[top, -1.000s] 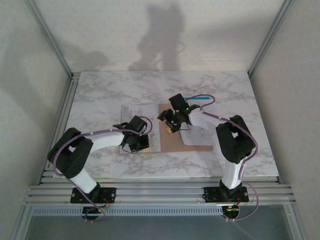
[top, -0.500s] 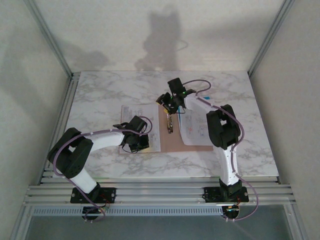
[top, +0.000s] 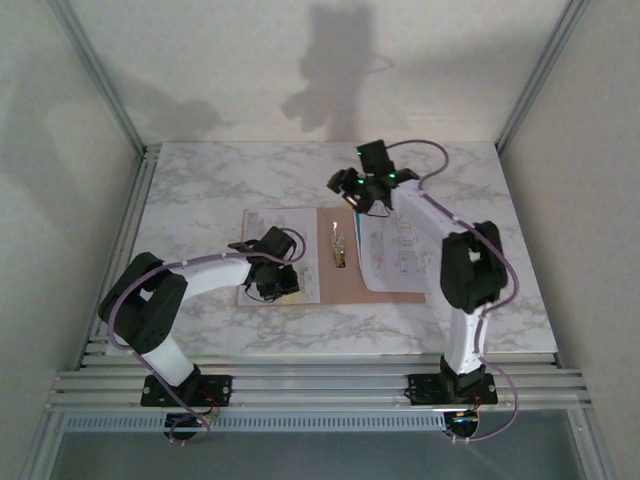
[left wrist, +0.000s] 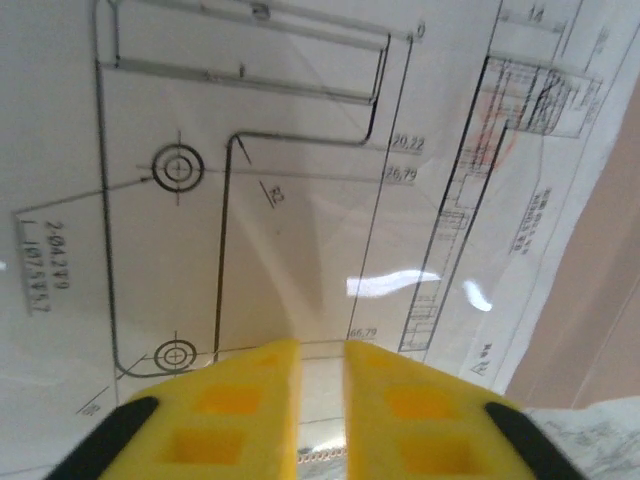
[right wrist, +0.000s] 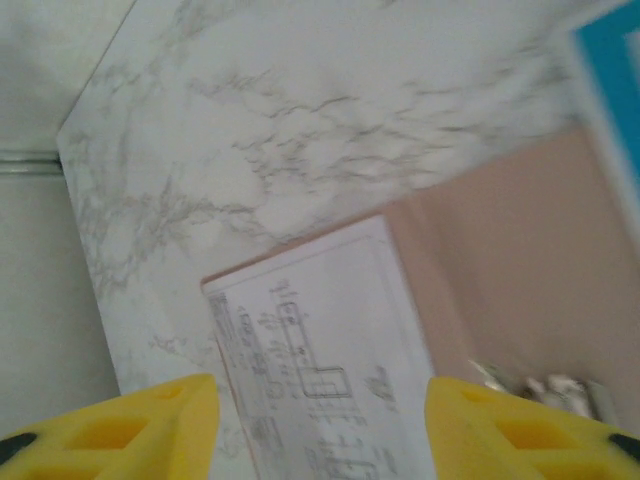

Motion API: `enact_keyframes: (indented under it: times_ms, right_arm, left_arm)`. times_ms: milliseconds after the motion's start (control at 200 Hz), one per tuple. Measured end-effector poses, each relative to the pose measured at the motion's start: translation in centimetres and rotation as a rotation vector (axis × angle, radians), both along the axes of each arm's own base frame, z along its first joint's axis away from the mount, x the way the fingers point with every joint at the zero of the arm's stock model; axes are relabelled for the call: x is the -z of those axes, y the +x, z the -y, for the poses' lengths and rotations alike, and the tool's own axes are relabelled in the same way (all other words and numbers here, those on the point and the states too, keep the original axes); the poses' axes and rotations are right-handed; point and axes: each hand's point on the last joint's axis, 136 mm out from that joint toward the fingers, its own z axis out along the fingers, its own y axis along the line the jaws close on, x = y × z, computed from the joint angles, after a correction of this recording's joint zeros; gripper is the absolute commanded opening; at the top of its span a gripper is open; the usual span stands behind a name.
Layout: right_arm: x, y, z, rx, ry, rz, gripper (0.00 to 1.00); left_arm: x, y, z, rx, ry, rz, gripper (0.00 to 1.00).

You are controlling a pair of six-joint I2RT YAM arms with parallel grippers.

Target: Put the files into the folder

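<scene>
We see the left tool (left wrist: 320, 352) with a narrow, empty gap, low over a white drawing sheet (left wrist: 250, 200) at the left side of the folder (top: 342, 286). The right tool (right wrist: 318, 390) stands wide and empty above the folder's far end. A second sheet (top: 395, 255) lies on the folder's right half.

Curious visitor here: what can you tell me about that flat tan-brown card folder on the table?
The flat tan-brown card folder is plain, unmarked thin card, apparently opened out flat on the marble table. One white printed sheet covers its left side, a second sheet its right; a small shiny object rests on the bare middle strip.
</scene>
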Motion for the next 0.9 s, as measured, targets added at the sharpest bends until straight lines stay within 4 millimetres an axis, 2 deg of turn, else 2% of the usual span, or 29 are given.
enact_keyframes:
  times_ms: [85, 160, 250, 330, 441, 541, 721, 901]
  right_arm:
    - [0.0, -1.5, 4.5, 0.061, -0.016, -0.009, 0.56]
    - [0.9, -2.8, 8.7, 0.125, -0.035, -0.027, 0.55]
    - [3.1, -5.0, 12.8, 0.184, -0.061, -0.084, 0.55]
    - [5.3, -7.2, 15.1, 0.207, -0.08, -0.15, 0.55]
    - [7.6, -9.4, 16.3, 0.211, -0.086, -0.228, 0.55]
    - [8.7, -10.4, 16.5, 0.204, -0.082, -0.266, 0.54]
    - [10.4, -10.2, 16.5, 0.188, -0.083, -0.3, 0.53]
    - [12.2, -9.3, 17.0, 0.17, -0.102, -0.336, 0.52]
  left_arm:
    - [-2.0, 1.6, 0.8, 0.002, -0.006, 0.043, 0.41]
    - [-4.3, 3.3, 1.8, 0.0, -0.031, 0.092, 0.45]
    - [-7.0, 5.1, 3.2, 0.004, -0.077, 0.149, 0.46]
    - [-8.6, 6.1, 4.5, 0.016, -0.123, 0.175, 0.47]
    - [-9.0, 6.5, 6.9, 0.061, -0.174, 0.17, 0.47]
    - [-7.6, 5.4, 9.7, 0.121, -0.204, 0.127, 0.48]
    - [-4.4, 2.7, 13.4, 0.192, -0.233, 0.035, 0.49]
    - [-3.8, 2.5, 16.2, 0.211, -0.268, 0.018, 0.5]
